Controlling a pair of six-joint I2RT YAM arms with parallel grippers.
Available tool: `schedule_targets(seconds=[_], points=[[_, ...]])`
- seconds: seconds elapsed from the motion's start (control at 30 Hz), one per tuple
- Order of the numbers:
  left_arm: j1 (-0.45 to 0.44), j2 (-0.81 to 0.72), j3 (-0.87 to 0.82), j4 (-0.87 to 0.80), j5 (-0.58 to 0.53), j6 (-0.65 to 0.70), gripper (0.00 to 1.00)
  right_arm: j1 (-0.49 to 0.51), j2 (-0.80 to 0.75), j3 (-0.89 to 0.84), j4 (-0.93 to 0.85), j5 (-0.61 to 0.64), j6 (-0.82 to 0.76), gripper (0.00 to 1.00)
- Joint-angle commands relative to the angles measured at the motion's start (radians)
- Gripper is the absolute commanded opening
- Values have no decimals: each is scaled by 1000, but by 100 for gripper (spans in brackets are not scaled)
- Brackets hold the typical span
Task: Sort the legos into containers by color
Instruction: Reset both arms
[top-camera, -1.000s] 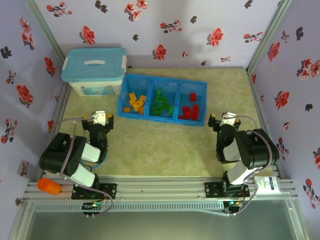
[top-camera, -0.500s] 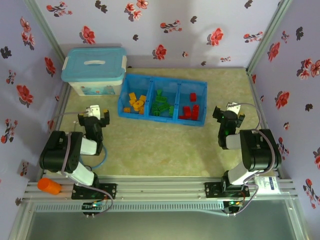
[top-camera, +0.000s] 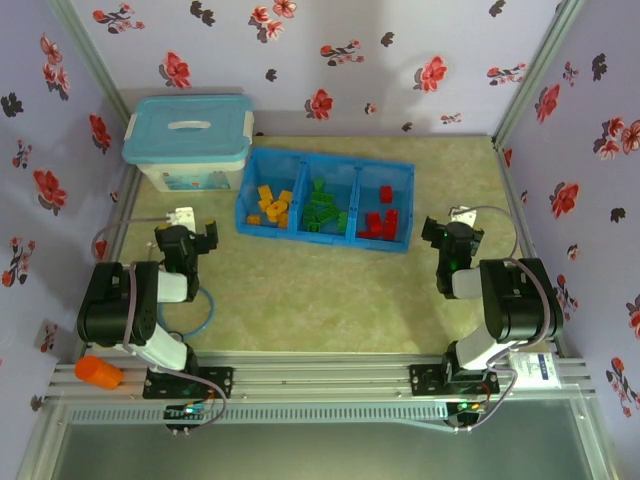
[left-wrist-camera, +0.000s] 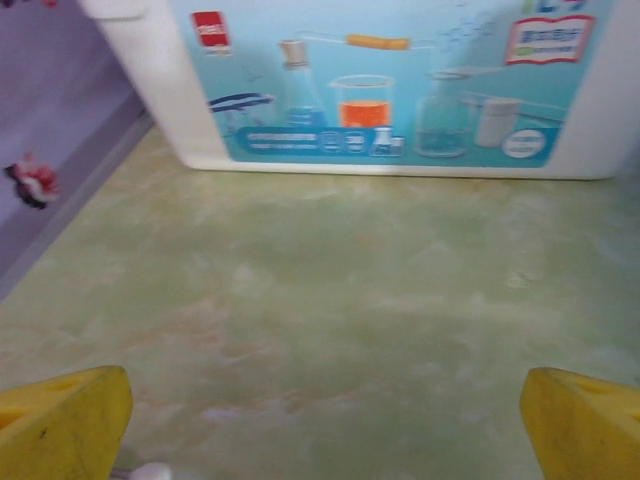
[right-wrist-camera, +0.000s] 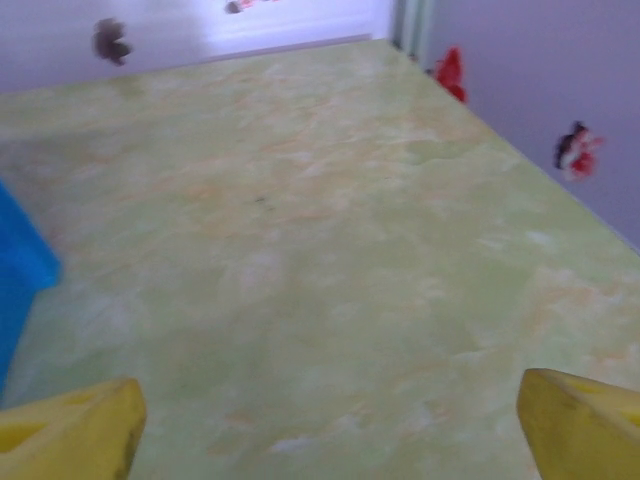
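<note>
The bright-blue tray (top-camera: 325, 162) lies at the back middle of the table with three compartments in a row. Orange-yellow legos (top-camera: 270, 206) fill the left one, green legos (top-camera: 322, 209) the middle, red legos (top-camera: 380, 220) the right. My left gripper (top-camera: 184, 228) sits folded back at the near left, open, with bare table between its yellow fingers (left-wrist-camera: 62, 425). My right gripper (top-camera: 452, 227) is folded back at the near right, open too, its yellow fingers (right-wrist-camera: 70, 430) apart over bare table. A corner of the tray (right-wrist-camera: 18, 262) shows at the left of the right wrist view.
A pale-blue lidded storage box (top-camera: 188, 140) stands at the back left; its printed side (left-wrist-camera: 380, 90) faces my left gripper. Floral walls close in the table on three sides. An orange cylinder (top-camera: 98, 372) lies on the front rail at the left.
Both arms have shifted slightly away from their bases. The left gripper moved left and away; the right gripper moved slightly away. The legos in the tray have not moved.
</note>
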Motion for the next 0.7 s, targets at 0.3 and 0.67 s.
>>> schedule_targets(seconds=[0.3, 0.67], points=[[33, -23, 38, -56, 107, -12, 100, -46, -5, 30, -36, -129, 8, 99], [32, -25, 36, -52, 107, -12, 100, -43, -9, 24, -26, -128, 5, 99]])
